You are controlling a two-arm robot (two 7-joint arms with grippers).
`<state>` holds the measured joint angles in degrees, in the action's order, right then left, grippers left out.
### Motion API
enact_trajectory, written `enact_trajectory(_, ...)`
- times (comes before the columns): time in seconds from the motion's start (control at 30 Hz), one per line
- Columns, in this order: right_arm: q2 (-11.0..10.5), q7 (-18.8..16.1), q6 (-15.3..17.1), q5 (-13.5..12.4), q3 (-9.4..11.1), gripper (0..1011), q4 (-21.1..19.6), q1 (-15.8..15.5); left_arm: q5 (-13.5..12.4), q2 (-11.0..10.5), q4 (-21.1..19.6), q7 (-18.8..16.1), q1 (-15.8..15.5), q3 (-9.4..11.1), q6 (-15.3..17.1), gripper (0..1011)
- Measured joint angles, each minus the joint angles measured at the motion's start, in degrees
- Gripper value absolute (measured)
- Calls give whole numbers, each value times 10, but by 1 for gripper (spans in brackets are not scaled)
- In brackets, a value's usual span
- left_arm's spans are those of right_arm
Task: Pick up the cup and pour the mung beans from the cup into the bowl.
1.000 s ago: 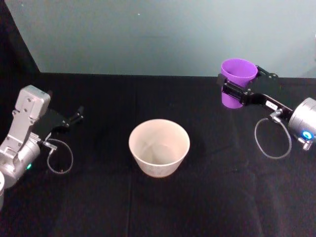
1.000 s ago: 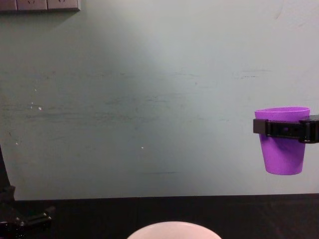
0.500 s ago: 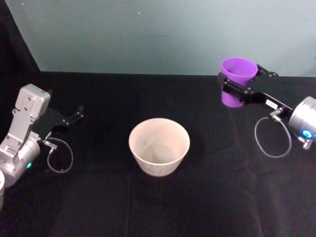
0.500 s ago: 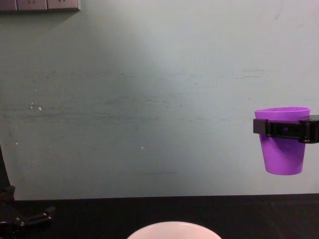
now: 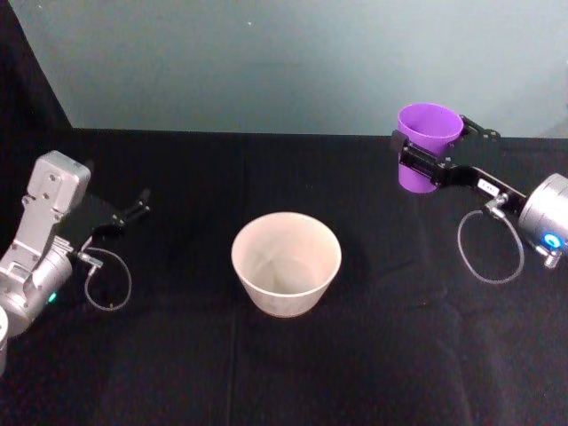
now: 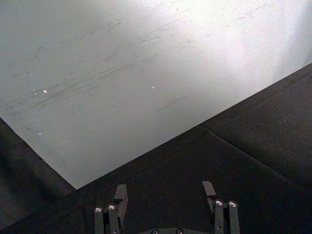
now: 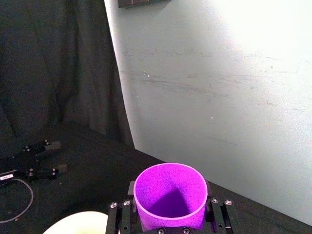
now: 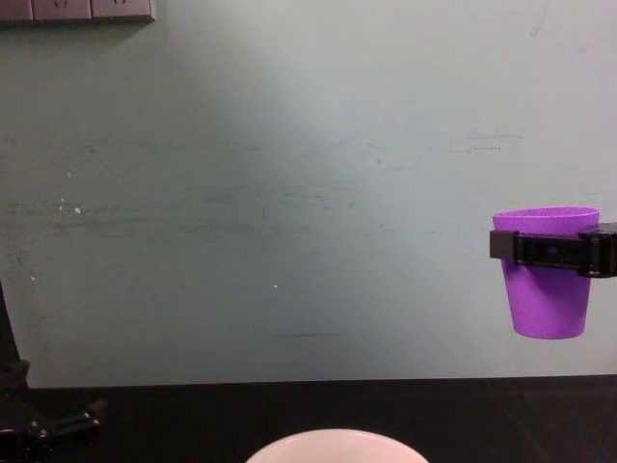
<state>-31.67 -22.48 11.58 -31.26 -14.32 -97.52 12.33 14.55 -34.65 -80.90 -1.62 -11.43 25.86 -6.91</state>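
Black tablecloth (image 5: pixel 266 373), pale wall (image 5: pixel 266 62); right fingers (image 8: pixel 545 252) around upright cup (image 8: pixel 548 307); left fingers (image 6: pixel 120 195) apart

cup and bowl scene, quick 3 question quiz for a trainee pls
1. True or false: the cup stands on the table.
2. Which gripper holds the cup? A) left B) right C) neither
3. Fill in: the cup is held ____ (upright or tipped), to the robot's right of the bowl.

Key:
1. False. It hangs above the table.
2. B. The right gripper is clamped around it. The left gripper sits open at the table's left side.
3. Upright.
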Motion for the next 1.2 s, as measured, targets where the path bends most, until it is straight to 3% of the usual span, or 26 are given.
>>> enact_trajectory(1.2, 0, 0, 0, 0, 0, 746, 0, 0, 0, 0, 0, 0, 0, 0, 0, 1000)
